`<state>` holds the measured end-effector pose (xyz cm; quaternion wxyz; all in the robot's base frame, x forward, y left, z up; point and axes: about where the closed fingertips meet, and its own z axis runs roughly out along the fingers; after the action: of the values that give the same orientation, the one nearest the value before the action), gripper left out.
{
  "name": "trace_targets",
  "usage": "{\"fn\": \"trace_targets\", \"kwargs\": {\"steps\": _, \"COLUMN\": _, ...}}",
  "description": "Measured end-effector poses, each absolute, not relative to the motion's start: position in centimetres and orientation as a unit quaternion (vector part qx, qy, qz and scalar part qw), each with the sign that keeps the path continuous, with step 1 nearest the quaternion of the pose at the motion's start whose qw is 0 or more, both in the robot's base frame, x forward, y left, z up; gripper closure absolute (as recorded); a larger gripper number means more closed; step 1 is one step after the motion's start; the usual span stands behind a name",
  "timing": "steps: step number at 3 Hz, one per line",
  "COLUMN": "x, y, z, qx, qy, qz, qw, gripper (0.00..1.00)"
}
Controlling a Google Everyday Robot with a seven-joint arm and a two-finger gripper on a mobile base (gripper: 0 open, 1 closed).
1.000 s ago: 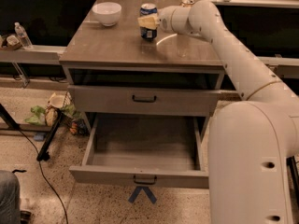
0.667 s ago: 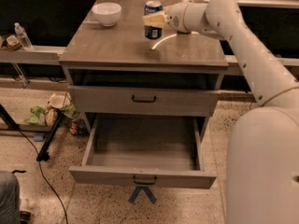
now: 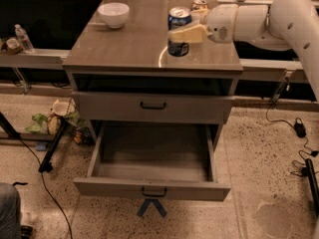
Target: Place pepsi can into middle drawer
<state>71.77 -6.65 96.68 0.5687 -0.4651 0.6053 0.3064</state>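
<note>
Dark-blue with a silver top and white-red marks, the pepsi can (image 3: 178, 20) stands upright over the right half of the cabinet top (image 3: 124, 46). Whether its base touches the wood, I cannot tell. The gripper (image 3: 180, 34) comes in from the right and is clamped on the can, with one cream finger (image 3: 192, 34) crossing its front. Just behind the gripper, near the back edge, stands a gold-brown can (image 3: 200, 5). A white bowl (image 3: 113, 14) sits at the top's far left corner, well apart from both cans.

Below the closed upper drawer (image 3: 152, 106), the middle drawer (image 3: 152, 188) is pulled fully out. Its grey inside holds nothing visible.

Against the frame 0.7 s ago, the can and gripper have shifted right and nearer the front edge. The arm's bulk, which then filled the lower right, now shows only at the upper right. The drawer stays open as before, and the bowl has not moved.
</note>
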Motion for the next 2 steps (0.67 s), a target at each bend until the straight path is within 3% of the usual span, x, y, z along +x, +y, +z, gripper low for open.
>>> {"fn": "trace_targets", "kwargs": {"steps": 1, "x": 65.7, "y": -7.2, "z": 95.6, "qx": -0.485, "qy": 0.589, "qz": 0.353, "qw": 0.541, "gripper": 1.0}}
{"fn": "trace_targets", "kwargs": {"steps": 2, "x": 64.3, "y": -7.7, "z": 94.8, "qx": -0.487, "qy": 0.591, "qz": 0.365, "qw": 0.53, "gripper": 1.0}}
